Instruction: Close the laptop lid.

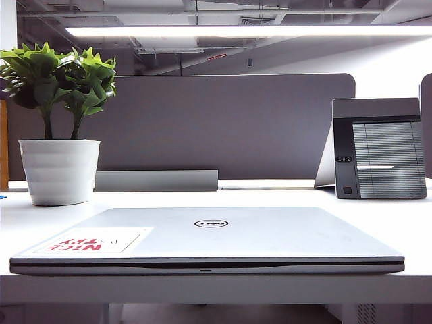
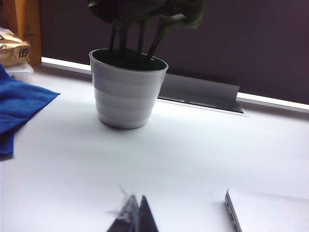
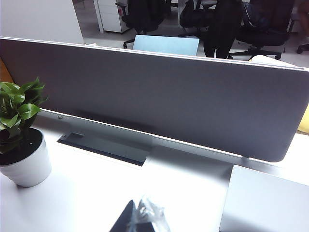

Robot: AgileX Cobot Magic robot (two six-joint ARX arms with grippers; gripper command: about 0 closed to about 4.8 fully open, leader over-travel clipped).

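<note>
The laptop lid (image 1: 270,233) lies flat down on the base, silver face up. It shows the oval Dell logo (image 1: 211,223) and a white red-lettered sticker (image 1: 91,241). Neither gripper appears in the exterior view. In the left wrist view my left gripper (image 2: 136,205) is shut and empty, above the bare table, a little way from the laptop's corner (image 2: 268,212). In the right wrist view my right gripper (image 3: 140,209) is shut with nothing held, its tips wrapped in clear tape. A flat silver panel (image 3: 265,203) lies beside it; I cannot tell whether that is the lid.
A white pot with a green plant (image 1: 59,169) stands at the back left. A grey-black ribbed device (image 1: 378,148) stands at the back right. A grey divider (image 1: 223,125) and a cable tray (image 1: 155,180) run along the back edge. A blue cloth (image 2: 19,108) lies left of the pot.
</note>
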